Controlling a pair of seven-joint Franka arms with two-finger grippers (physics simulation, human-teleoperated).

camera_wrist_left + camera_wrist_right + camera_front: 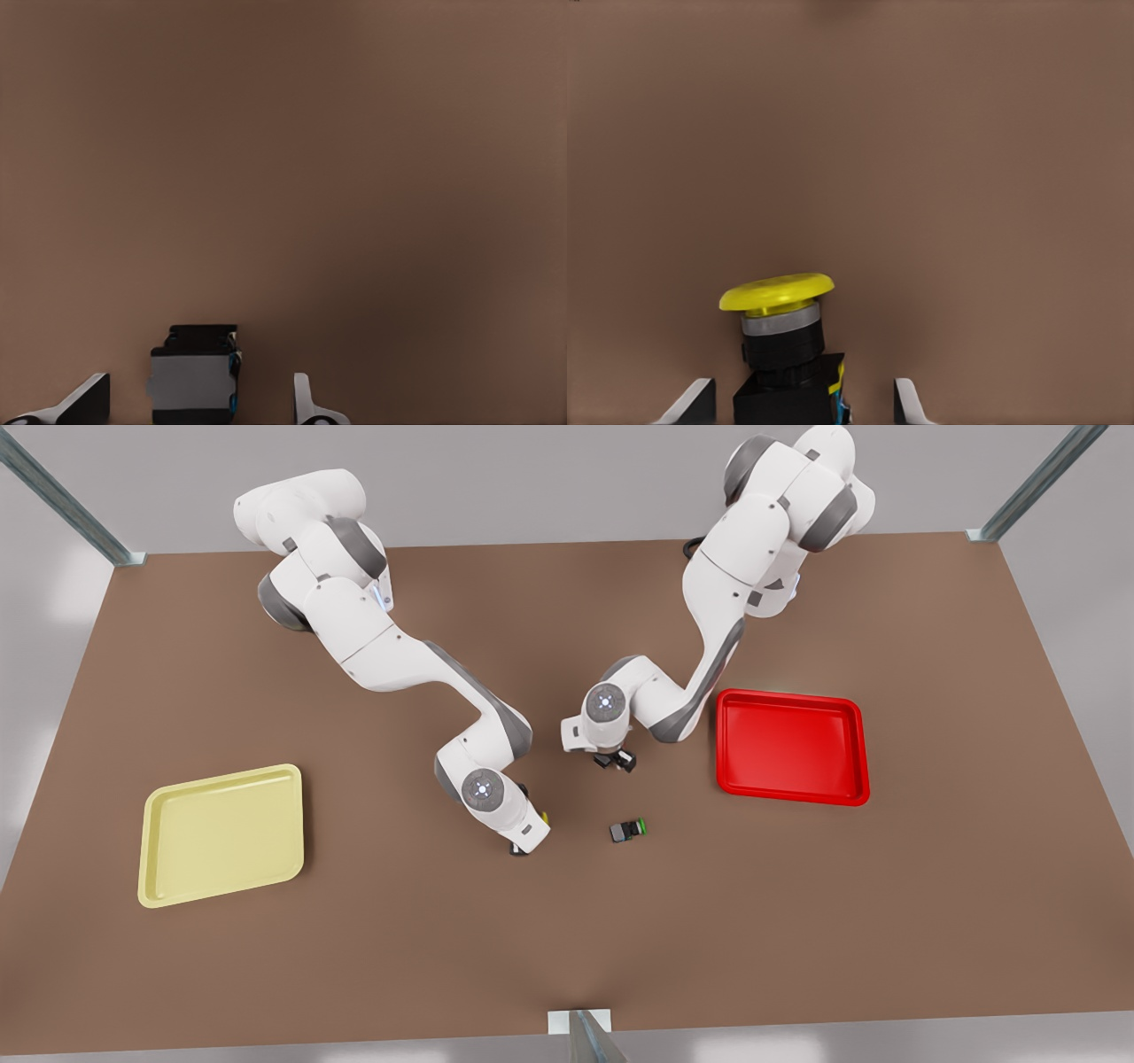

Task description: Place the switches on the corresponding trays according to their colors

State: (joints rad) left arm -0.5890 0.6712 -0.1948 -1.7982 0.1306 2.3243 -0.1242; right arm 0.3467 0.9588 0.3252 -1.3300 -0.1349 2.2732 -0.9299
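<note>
Brown table (pixel 567 921) carries a pale yellow tray (pixel 221 834) at the front view's left and a red tray (pixel 791 746) at its right, set well apart, likely so each colour has its own destination. The right claw (pixel 799 400) stands open astride the yellow switch (pixel 784 350), fingers apart from it. The left claw (pixel 199 403) straddles a grey-bodied switch (pixel 193 379), also open, not gripping. A green switch (pixel 628 830) lies between the arms.

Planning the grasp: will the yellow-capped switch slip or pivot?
The yellow switch likely feels rigid: small blocky body. Its wide round cap overhangs that body, so a push might pivot it. The open right hand straddles flat-looking sides, so slipping seems unlikely.
</note>
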